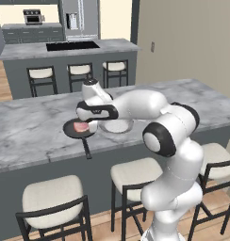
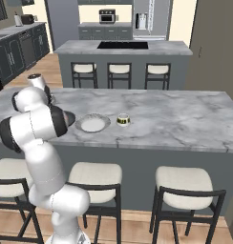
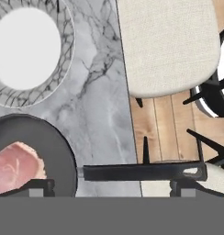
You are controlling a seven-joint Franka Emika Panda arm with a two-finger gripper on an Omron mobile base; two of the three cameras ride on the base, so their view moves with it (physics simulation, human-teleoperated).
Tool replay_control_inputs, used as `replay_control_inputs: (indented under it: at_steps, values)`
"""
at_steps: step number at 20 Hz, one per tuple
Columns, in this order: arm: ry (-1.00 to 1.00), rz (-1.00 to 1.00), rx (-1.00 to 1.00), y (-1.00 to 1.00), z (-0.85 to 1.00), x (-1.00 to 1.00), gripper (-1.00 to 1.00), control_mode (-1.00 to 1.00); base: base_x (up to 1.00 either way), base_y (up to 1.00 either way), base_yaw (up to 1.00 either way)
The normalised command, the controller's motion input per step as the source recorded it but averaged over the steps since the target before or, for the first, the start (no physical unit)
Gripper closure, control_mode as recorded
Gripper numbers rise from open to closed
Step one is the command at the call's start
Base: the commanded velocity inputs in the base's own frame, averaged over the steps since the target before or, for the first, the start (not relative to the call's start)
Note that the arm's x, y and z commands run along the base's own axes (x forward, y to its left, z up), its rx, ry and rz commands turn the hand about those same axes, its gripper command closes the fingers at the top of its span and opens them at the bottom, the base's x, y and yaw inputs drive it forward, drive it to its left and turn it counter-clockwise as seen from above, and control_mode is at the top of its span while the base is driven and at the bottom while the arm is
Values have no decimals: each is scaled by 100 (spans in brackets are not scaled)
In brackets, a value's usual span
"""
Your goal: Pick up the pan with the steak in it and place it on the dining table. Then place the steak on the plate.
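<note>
Pan (image 1: 78,129) sits on dining table (image 1: 32,127), centre-left of left base view, steak (image 1: 81,126) inside, plate (image 1: 116,126) just right. Handle's long axis runs toward lower frame edge, overhanging table edge. Gripper (image 3: 109,186) above pan, fingers spread wide, holding nothing.

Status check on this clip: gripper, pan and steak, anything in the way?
Gripper open, above the pan. Pan on the dining table, steak inside, plate alongside. Small bowl beyond the plate, not obstructing.
</note>
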Motion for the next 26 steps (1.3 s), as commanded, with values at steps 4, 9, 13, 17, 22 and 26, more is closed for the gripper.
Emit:
replay_control_inputs:
  at_steps: [4, 9, 13, 17, 22, 26]
  values:
    - [5, -1, 0, 0, -18, 10, -100, -100, 0, 0, 0]
    - [5, -4, 0, 2, -16, 27, -100, -100, 0, 0, 0]
    - [7, -6, 0, 11, -16, 39, -100, -100, 0, 0, 0]
    - [4, -7, -1, 35, -19, 34, -100, -100, 0, 0, 0]
    - [-14, -2, -9, 39, -22, -2, -100, -100, 0, 0, 0]
    - [-19, 0, -7, 30, -15, -19, -100, -100, 0, 0, 0]
